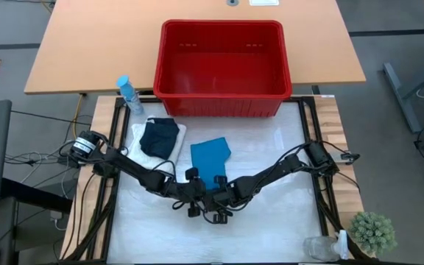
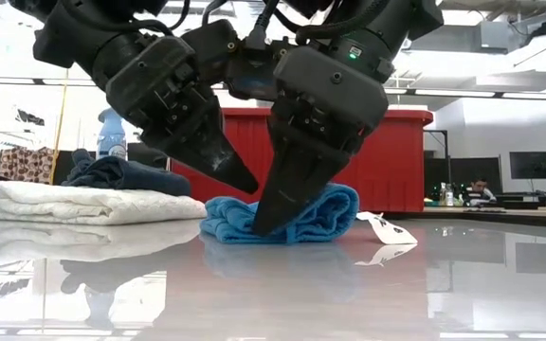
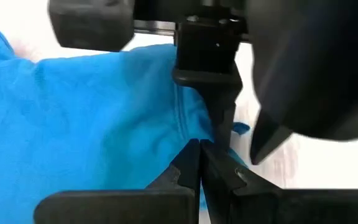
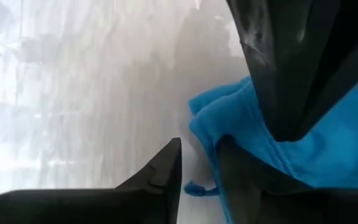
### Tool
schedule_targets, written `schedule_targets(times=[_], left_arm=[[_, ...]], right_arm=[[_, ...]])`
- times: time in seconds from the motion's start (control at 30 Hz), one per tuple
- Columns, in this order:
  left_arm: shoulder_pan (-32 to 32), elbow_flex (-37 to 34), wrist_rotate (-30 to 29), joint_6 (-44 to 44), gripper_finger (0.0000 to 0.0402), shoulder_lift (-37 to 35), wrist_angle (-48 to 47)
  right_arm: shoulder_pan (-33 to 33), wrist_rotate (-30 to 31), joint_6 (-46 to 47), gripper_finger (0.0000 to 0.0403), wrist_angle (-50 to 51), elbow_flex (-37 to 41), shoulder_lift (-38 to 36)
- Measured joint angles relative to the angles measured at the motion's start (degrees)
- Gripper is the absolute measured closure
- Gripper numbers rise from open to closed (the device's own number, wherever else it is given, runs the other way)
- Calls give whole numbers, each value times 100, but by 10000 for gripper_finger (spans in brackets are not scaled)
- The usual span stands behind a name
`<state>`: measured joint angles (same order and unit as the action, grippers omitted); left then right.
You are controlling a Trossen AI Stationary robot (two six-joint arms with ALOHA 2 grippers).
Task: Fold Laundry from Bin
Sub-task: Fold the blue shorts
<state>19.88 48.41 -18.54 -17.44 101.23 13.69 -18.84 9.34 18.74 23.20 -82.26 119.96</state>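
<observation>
The teal cloth (image 1: 210,156) lies folded on the table's middle, with a white tag (image 2: 387,228) sticking out at its right. A folded white cloth (image 1: 169,140) lies left of it, with the dark navy item (image 1: 159,137) resting on top. The red bin (image 1: 223,26) stands at the far side. Both grippers meet at the teal cloth's near edge. My left gripper (image 2: 246,182) is shut and hangs just above the cloth (image 3: 92,112). My right gripper (image 4: 201,171) is down at the cloth's edge, its fingers apart. My right gripper slants down from the right. One finger (image 4: 247,174) lies against the teal cloth's near edge (image 4: 207,130), and the other stands beside it on the bare table. Nothing is pinched. The cloth rests flat on the table.
A blue spray bottle (image 1: 129,92) stands left of the bin. A small plant (image 1: 374,232) and a clear jar (image 1: 319,246) sit at the near right corner. Bare tabletop stretches to the right of the teal cloth and along the near side.
</observation>
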Motion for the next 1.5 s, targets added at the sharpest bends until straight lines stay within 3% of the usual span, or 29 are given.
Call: schedule_targets(times=[0.17, 0.73, 1.07, 1.33, 1.5], left_arm=[[5, -143, 22, -220, 402, 0, 82], [2, -728, -270, -403, 401, 18, 636], [-99, -1136, -303, -961, 402, 7, 694], [-37, -1139, -44, -772, 401, 7, 687], [-37, -1137, 195, -331, 401, 4, 679]], right_arm=[[32, -48, 8, 260, 12, 0, -5], [69, -46, 28, 260, 74, -183, -31], [102, -109, 67, 261, 1002, -184, -879], [481, 1310, -746, 273, 1327, -190, -1609], [1184, 487, -1521, 283, 977, -100, -1377]])
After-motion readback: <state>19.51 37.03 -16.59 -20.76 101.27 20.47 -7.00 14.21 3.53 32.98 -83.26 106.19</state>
